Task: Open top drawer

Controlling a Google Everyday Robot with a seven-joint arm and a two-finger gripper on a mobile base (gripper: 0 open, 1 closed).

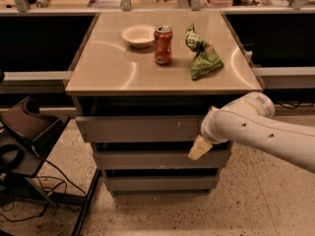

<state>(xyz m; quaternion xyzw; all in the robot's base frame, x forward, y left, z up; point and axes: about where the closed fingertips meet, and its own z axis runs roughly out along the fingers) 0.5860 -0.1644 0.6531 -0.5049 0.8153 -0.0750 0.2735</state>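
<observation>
Pincer (199,148), fully open, by right end of scratched grey top drawer (133,129)

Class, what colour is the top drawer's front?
Grey top drawer, camera view; gripper at its right end.

One camera stands before the glossy beige square-topped counter (113,68), raised above it, looking down and forward at middling range. The pale cream hand (199,148) sits low right of the counter's front.
</observation>
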